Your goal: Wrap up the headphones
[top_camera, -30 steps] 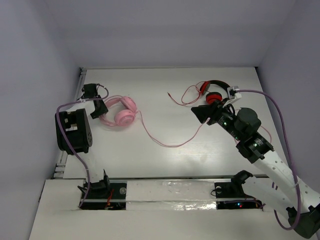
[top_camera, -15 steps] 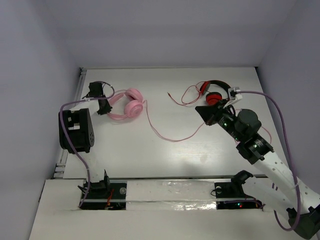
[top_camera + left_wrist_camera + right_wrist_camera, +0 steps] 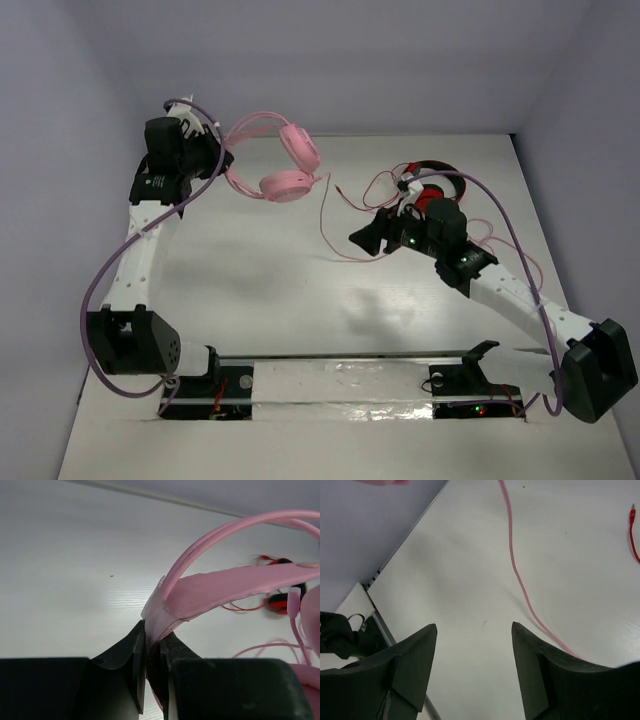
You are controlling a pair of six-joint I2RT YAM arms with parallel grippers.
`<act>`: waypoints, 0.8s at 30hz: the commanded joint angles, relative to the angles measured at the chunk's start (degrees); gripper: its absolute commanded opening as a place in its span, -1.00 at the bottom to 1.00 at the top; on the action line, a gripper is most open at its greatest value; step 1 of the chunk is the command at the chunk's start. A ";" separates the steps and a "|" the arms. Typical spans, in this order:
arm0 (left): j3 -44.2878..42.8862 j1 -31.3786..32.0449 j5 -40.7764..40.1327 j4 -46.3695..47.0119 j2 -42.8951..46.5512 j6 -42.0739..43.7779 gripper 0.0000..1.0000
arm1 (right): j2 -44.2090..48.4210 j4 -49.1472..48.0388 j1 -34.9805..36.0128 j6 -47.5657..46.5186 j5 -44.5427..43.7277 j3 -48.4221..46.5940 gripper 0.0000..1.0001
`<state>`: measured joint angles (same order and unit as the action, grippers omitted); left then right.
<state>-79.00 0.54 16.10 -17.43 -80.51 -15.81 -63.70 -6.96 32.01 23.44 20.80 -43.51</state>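
Note:
My left gripper (image 3: 218, 160) is shut on the headband of the pink headphones (image 3: 285, 165) and holds them in the air over the table's far left. The left wrist view shows the fingers clamped on the pink headband (image 3: 220, 587). The thin pink cable (image 3: 330, 225) hangs from the earcups down to the table and runs right toward my right gripper (image 3: 362, 240). That gripper is open and empty, well above the table. In the right wrist view the pink cable (image 3: 517, 575) lies on the table ahead of the open fingers.
Red-and-black headphones (image 3: 428, 185) with a red cable (image 3: 365, 195) lie at the far right, behind my right arm. Its red plug tip (image 3: 632, 515) shows in the right wrist view. The walls enclose the table (image 3: 250, 290) at the back and sides.
My left arm has lifted the pink headphones off the table and carried them up and to the right. My right gripper has moved left toward the hanging pink cable.

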 commanded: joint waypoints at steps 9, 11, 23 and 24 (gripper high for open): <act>-7.12 0.61 15.45 -1.55 3.08 -3.34 -1.00 | -5.20 -6.21 0.42 -9.55 3.90 -2.81 0.82; -7.57 0.61 16.94 -1.20 2.90 -4.13 -1.00 | -8.10 -7.27 0.42 -9.47 4.78 -2.64 0.82; -11.26 0.61 23.89 1.52 1.76 -9.14 -1.00 | -19.08 -18.52 0.42 -8.15 4.78 0.70 0.67; -12.13 0.61 23.98 1.52 1.50 -9.32 -1.00 | -20.22 -18.79 0.42 -8.41 4.69 0.36 0.66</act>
<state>-86.65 1.39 35.38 -21.15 -79.26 -20.38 -82.87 -19.27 32.01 16.03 25.52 -43.00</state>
